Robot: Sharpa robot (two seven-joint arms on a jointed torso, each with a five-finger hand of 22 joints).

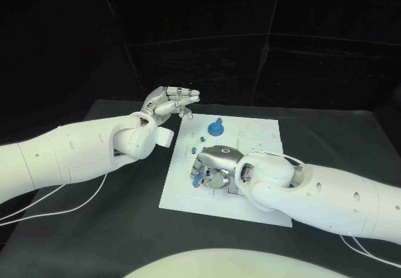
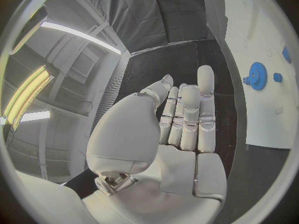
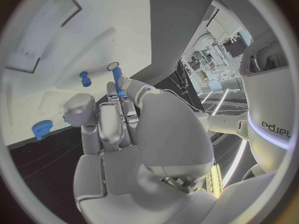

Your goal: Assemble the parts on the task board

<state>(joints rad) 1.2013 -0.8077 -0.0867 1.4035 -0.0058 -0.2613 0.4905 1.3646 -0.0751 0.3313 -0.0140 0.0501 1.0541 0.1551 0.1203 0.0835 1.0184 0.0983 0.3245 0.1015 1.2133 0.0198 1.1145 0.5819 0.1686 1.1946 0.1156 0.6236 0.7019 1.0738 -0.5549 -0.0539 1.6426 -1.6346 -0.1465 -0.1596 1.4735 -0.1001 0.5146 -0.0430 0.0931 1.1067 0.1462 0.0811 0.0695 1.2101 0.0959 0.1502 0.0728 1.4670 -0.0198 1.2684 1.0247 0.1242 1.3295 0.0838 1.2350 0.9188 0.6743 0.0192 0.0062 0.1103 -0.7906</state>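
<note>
Fingertips of our right hand [image 1: 215, 168] pinch a slim blue peg [image 3: 116, 79] over the task board [image 1: 259, 142]; we judge it light, stiff, slippery, best gripped mid-shaft. Farther off, a blue gear [image 1: 217, 128] stands; our left hand [image 1: 170, 102] hovers curled, empty.

The task board [image 1: 251, 202] lies in the middle of the surface [image 1: 92, 243]. The left hand [image 1: 170, 103] hangs off the board's far left corner, above the surface. A gear part [image 1: 217, 128] stands near the board's far edge, with small pegs [image 1: 202, 139] just nearer. The right hand [image 1: 214, 168] sits over the board's middle, a peg part [image 3: 117, 79] at its fingertips
</note>
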